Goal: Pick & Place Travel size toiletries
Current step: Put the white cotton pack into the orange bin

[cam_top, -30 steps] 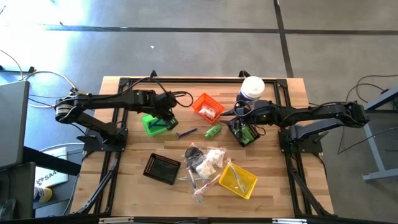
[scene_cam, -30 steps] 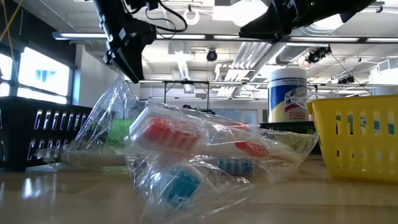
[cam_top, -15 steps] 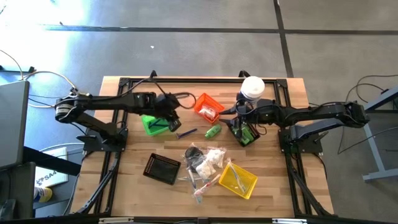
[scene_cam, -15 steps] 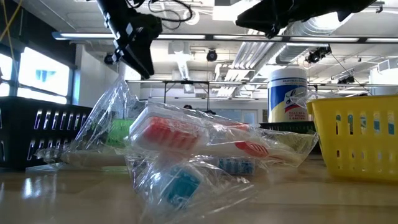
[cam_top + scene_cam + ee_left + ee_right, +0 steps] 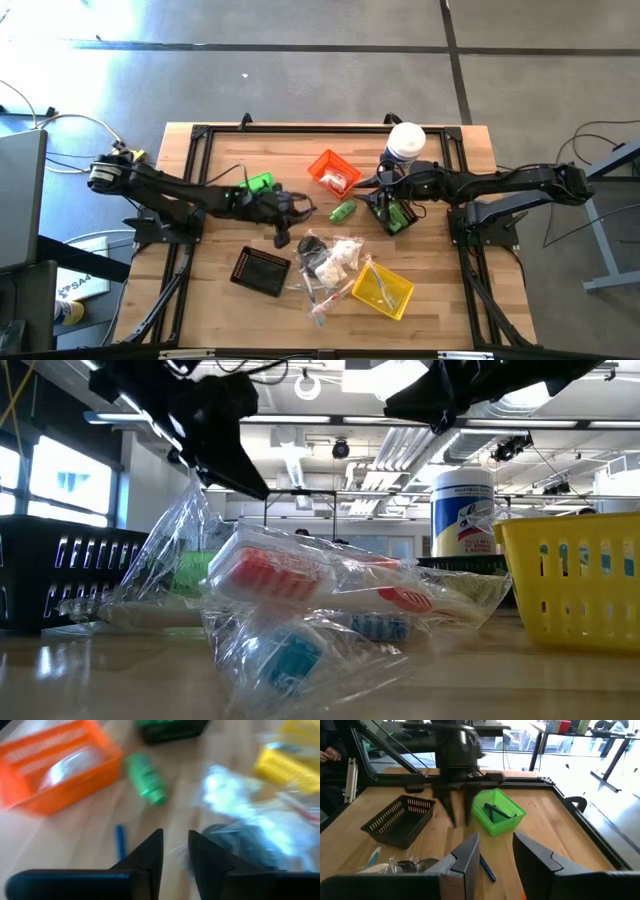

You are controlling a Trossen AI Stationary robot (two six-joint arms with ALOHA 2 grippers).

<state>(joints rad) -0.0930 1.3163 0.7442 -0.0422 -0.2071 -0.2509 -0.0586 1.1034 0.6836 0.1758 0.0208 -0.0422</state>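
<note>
Blue thin stick (image 5: 120, 841) lies just beside the orange bin (image 5: 333, 172), on the near side, long axis in line with the left gripper (image 5: 174, 851). Jaws narrowly parted, holding nothing. Left arm nearer.

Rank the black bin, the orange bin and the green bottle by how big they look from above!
1. Black bin, biggest.
2. Orange bin, a little smaller, close to the black one.
3. Green bottle, clearly smallest.
</note>
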